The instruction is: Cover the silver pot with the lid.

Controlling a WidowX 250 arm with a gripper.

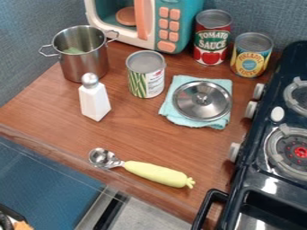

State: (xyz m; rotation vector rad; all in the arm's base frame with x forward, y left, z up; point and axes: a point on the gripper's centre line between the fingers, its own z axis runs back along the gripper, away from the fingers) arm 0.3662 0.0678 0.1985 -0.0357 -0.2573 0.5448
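The silver pot (84,63) stands upright at the upper left of the wooden counter, its top uncovered and a handle on each side. Something greenish is visible inside it. Right of centre, the round metal lid (202,100) lies flat with its knob up on a folded light-blue cloth (174,114). The lid and the pot are well apart, with a can between them.
Between pot and lid stands a green-bean can (146,76); a white shaker (94,99) is just before the pot. Behind are a toy microwave (153,22), tomato can (212,38) and pineapple can (251,56). A scoop (153,173) lies in front; the stove (282,134) is right.
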